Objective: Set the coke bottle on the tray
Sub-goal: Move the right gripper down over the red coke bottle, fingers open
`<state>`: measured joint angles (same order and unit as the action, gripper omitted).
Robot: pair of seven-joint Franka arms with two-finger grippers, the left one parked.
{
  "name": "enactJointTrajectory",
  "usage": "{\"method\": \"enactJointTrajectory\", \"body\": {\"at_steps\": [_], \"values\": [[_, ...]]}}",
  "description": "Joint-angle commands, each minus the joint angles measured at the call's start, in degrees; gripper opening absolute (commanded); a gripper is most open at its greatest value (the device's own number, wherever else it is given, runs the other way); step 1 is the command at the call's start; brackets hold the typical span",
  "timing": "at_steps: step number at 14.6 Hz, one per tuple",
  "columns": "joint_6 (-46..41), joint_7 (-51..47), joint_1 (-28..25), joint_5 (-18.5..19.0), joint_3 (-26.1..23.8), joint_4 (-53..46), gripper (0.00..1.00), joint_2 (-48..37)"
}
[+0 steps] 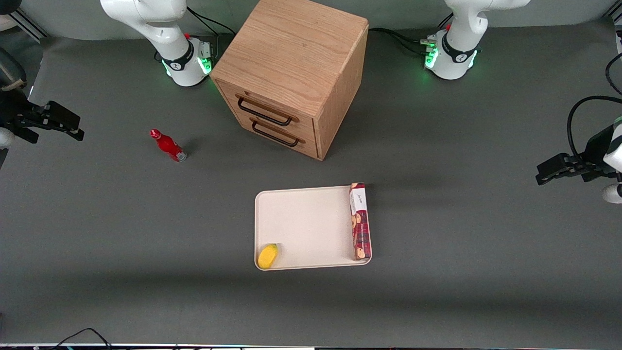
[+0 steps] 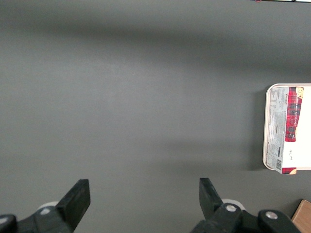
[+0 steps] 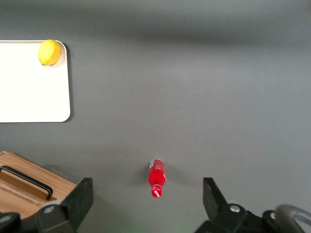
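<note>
Table [image 1: 461,272], dark grey, carries a wooden cabinet [image 1: 291,73] with two drawers, and nearer the front camera than the cabinet lies the cream tray [image 1: 303,226], with a long red biscuit box [image 1: 360,221] along one short edge and a lemon [image 1: 267,256] in a near corner. The coke bottle [image 1: 168,145] stands upright on the bare table toward the working arm's end, well apart from the tray. The gripper [image 1: 60,124] hangs high at that end, fingers [image 3: 80,196] spread wide, holding nothing.
</note>
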<state>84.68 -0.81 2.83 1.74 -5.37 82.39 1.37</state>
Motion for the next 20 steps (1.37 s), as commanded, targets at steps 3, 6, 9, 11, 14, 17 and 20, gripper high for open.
{"method": "enactJointTrajectory", "body": {"at_steps": [3,6,9,11,14,17,20], "values": [[-4.52,0.1,-0.37,-1.21,0.28,-1.71,1.0,-0.58],[-8.2,0.11,-0.46,-1.65,-0.25,0.82,1.0,-2.68],[-2.88,0.1,-0.28,-3.31,0.01,18.61,1.0,-13.11],[8.07,0.45,-0.28,-3.85,0.36,36.17,1.0,-22.33],[24.52,1.07,-0.02,-3.76,0.45,56.26,1.0,-28.09],[37.28,0.81,0.07,-3.76,0.45,66.47,1.0,-27.48],[47.57,0.28,0.07,-3.76,0.36,72.28,1.0,-25.02]]}}
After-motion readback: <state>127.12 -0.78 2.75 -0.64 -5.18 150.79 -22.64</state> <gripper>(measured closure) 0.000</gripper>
